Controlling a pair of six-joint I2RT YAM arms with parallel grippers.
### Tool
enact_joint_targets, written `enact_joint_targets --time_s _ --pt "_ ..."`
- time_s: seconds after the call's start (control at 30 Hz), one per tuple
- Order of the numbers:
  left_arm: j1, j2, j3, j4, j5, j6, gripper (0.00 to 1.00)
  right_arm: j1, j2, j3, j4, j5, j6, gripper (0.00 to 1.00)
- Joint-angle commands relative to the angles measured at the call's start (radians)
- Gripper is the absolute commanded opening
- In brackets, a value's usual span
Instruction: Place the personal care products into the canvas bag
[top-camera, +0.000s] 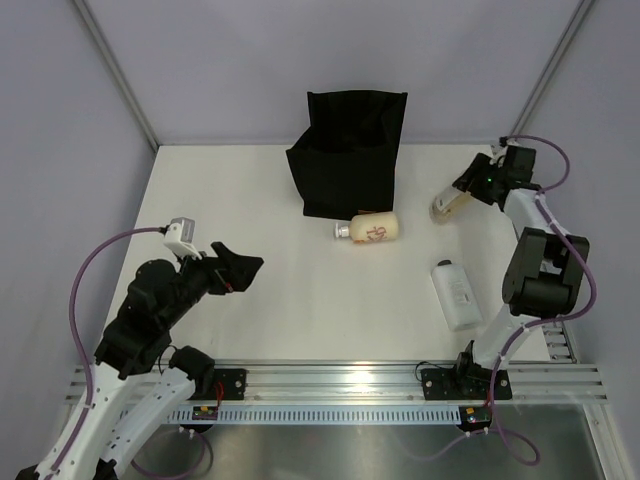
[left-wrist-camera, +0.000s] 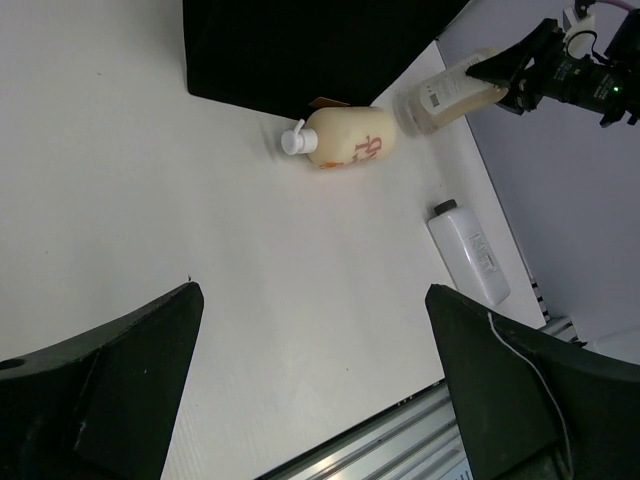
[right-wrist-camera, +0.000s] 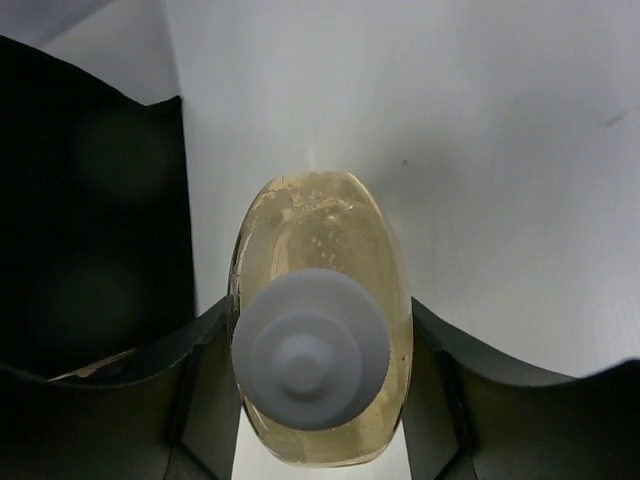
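Three bottles show. The right gripper (top-camera: 458, 197), at 2 o'clock on the table (top-camera: 300, 320), is clamped on a tilted amber bottle (right-wrist-camera: 320, 220). The cream pump bottle (top-camera: 372, 230) lies just at 6 o'clock of the canvas bag (top-camera: 345, 165). The flat white bottle (top-camera: 455, 295) lies at 4 o'clock. The left gripper (left-wrist-camera: 312, 295), at 8 o'clock, gapes wide and holds nothing.

black canvas bag (top-camera: 350, 150) stands upper centre, cream pump bottle (top-camera: 372, 230) lying just below it. flat white bottle (top-camera: 457, 295) lies lower right. upper right, right gripper (top-camera: 460, 196) clasps amber bottle (top-camera: 444, 207).
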Motion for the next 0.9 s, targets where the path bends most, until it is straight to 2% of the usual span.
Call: enact_joint_targets --time_s 0.0,0.17,0.3,0.33,0.47,0.53,0.67,0.7,0.73,0.77,0.83,0.87 --pt "0.001 -0.029 0.015 0.063 0.035 -0.009 0.99 -0.066 -0.216 0.002 0.098 -0.34 0.218 0.0" --pt "0.001 -0.054 0.003 0.06 0.052 -0.021 0.99 -0.092 -0.32 -0.04 0.165 -0.562 0.448 0.0" --pt "0.001 -0.084 0.007 0.052 0.054 -0.015 0.99 -0.069 -0.376 0.041 0.262 -0.65 0.645 0.0" --pt "0.001 -0.091 0.006 0.064 0.058 -0.009 0.99 -0.057 -0.376 0.078 0.225 -0.662 0.635 0.0" --pt "0.001 -0.109 -0.005 0.098 0.06 0.005 0.99 0.041 -0.361 0.239 0.257 -0.633 0.651 0.0" --pt "0.001 -0.108 -0.011 0.127 0.061 0.008 0.99 0.104 -0.322 0.322 0.204 -0.583 0.615 0.0" --pt "0.001 -0.098 -0.029 0.205 0.078 -0.015 0.99 0.306 -0.1 0.66 0.035 -0.454 0.413 0.0" --pt "0.001 -0.097 -0.033 0.22 0.078 -0.024 0.99 0.329 -0.056 0.725 0.014 -0.428 0.386 0.0" --pt "0.001 -0.097 -0.033 0.227 0.048 -0.058 0.99 0.349 -0.005 0.858 -0.041 -0.374 0.36 0.0" --pt "0.001 -0.095 -0.034 0.225 0.026 -0.076 0.99 0.378 0.093 0.921 -0.069 -0.348 0.308 0.0" --pt "0.001 -0.095 -0.034 0.205 -0.018 -0.108 0.99 0.411 0.156 1.009 -0.083 -0.264 0.239 0.0" --pt "0.001 -0.097 -0.039 0.208 -0.017 -0.107 0.99 0.431 0.185 1.008 -0.083 -0.231 0.126 0.0"
